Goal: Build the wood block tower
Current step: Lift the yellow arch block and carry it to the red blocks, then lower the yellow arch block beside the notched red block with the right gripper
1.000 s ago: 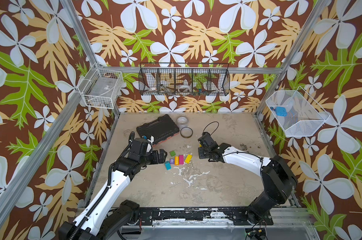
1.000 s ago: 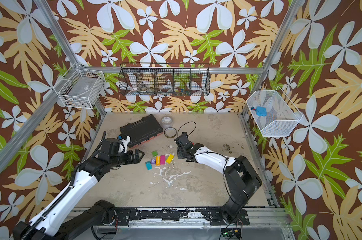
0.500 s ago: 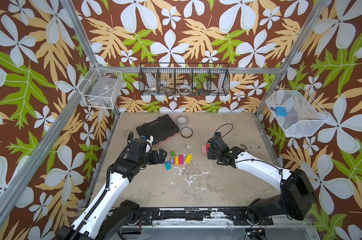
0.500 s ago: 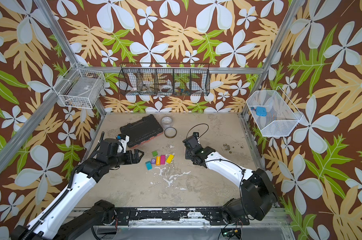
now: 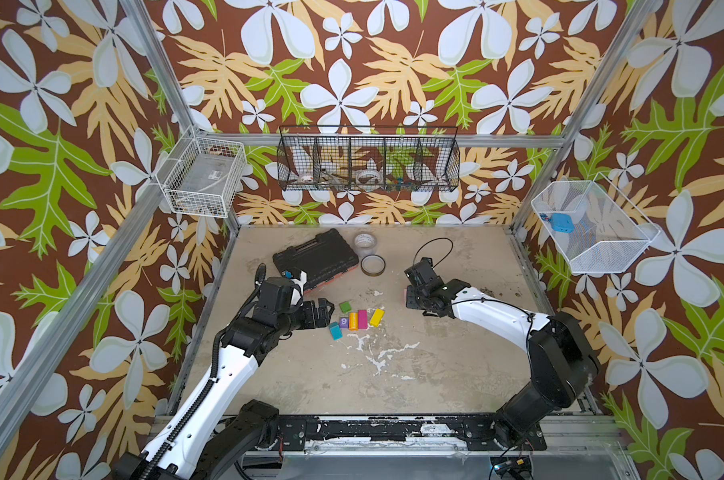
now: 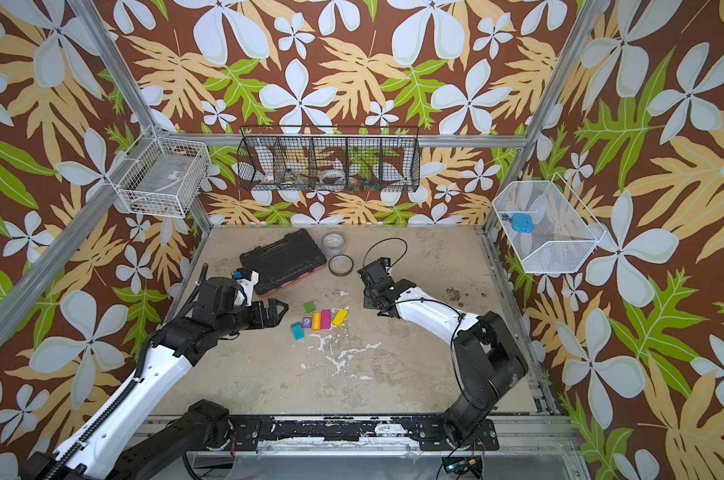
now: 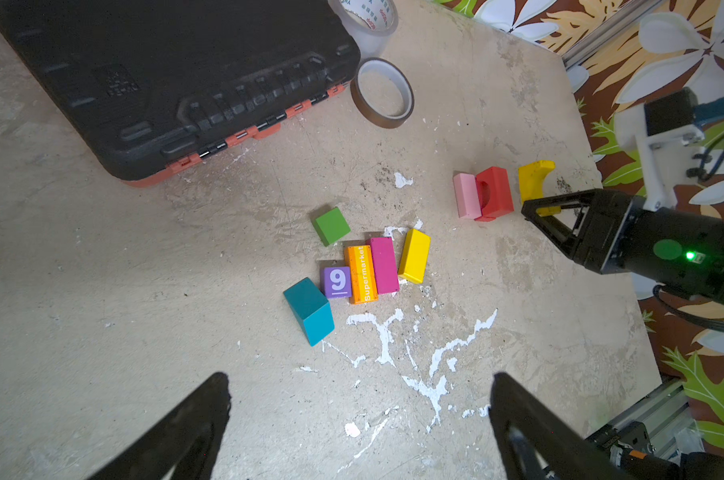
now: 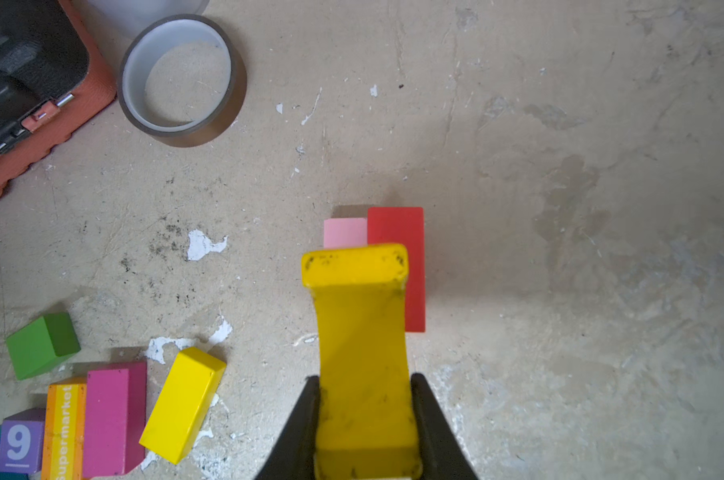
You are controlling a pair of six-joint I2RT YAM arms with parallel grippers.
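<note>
My right gripper (image 8: 365, 378) is shut on the yellow arch block (image 8: 362, 324). It holds the arch just above a red block (image 8: 396, 232) and a pink block (image 8: 344, 232), which stand side by side on the table as the tower's foot. The left wrist view shows the arch (image 7: 532, 183) beside the red block (image 7: 495, 191). My left gripper (image 7: 360, 380) is open and empty, left of a loose cluster of wood blocks. These are green (image 5: 344, 306), purple "9" (image 5: 344, 322), orange (image 5: 353, 321), magenta (image 5: 362, 319), yellow (image 5: 376, 316) and teal (image 5: 334, 331).
A black tool case (image 5: 315, 259) lies at the back left. A brown tape roll (image 5: 373, 264) and a clear tape roll (image 5: 365, 241) lie beside it. Wire baskets (image 5: 368, 164) hang on the walls. White paint flecks (image 5: 376, 353) mark the table.
The right arm's elbow swung out to the right and came back. Its gripper stayed by the red and pink blocks with the arch. The left arm has not moved.
</note>
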